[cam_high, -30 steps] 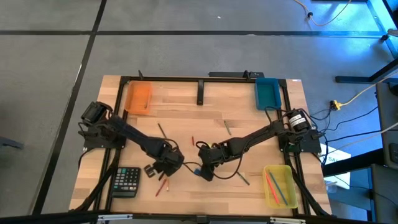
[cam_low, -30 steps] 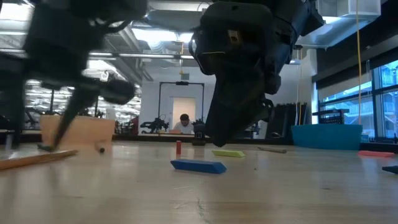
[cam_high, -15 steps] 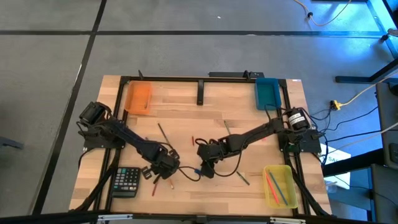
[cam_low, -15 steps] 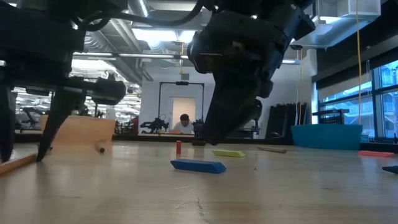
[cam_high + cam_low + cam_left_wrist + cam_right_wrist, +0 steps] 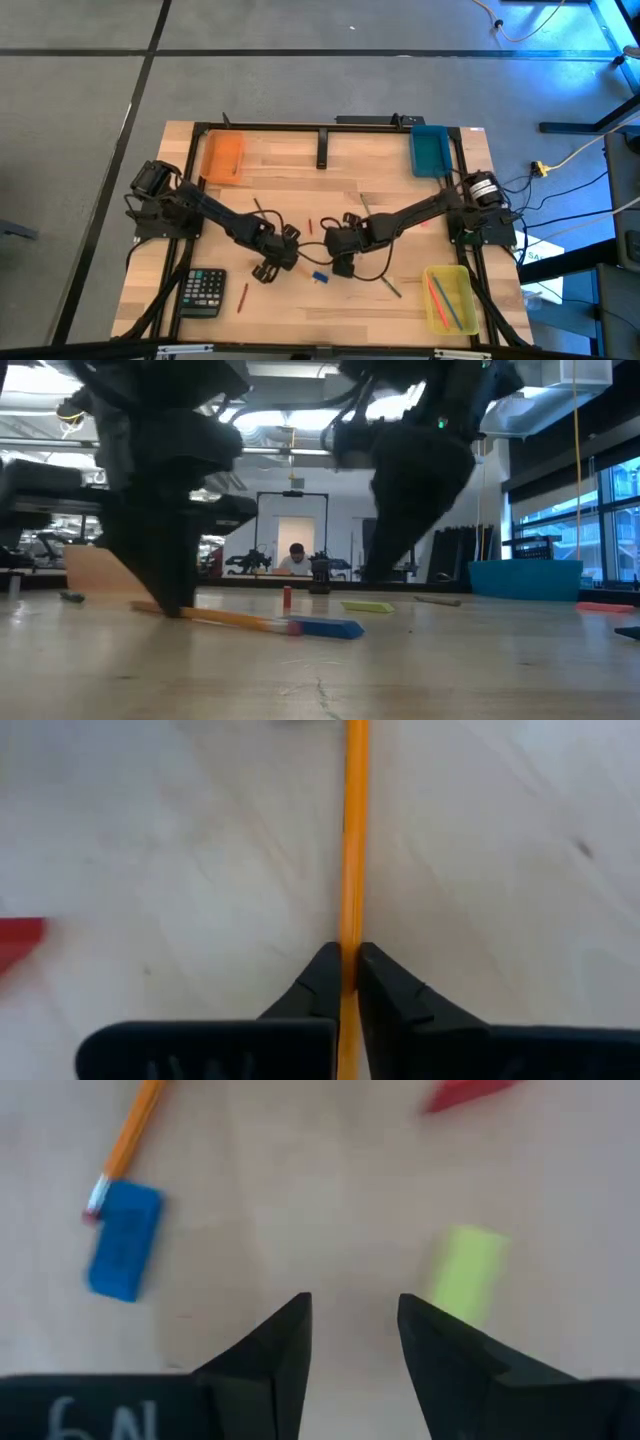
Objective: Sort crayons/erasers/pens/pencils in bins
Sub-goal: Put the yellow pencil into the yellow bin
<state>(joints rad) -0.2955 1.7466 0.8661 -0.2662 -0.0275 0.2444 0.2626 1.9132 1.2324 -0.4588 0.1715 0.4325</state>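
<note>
Pencil pinched by left gripper, lying flat, eraser end pointing right toward the blue eraser.

The left gripper (image 5: 342, 982) is clamped on the orange pencil (image 5: 352, 840) at mid-table; in the left wrist view the shaft runs straight out between the fingertips, so the long axis is in line with the wrist. In the low view the pencil (image 5: 235, 619) is seen low on the wood, its eraser end touching or just beside the blue eraser (image 5: 325, 627). The right gripper (image 5: 352, 1328) is held unclenched and empty, nearer to the yellow eraser (image 5: 465, 1270). The translucent yellow bin (image 5: 455, 272) lies at near right, well apart from the left arm.
</note>
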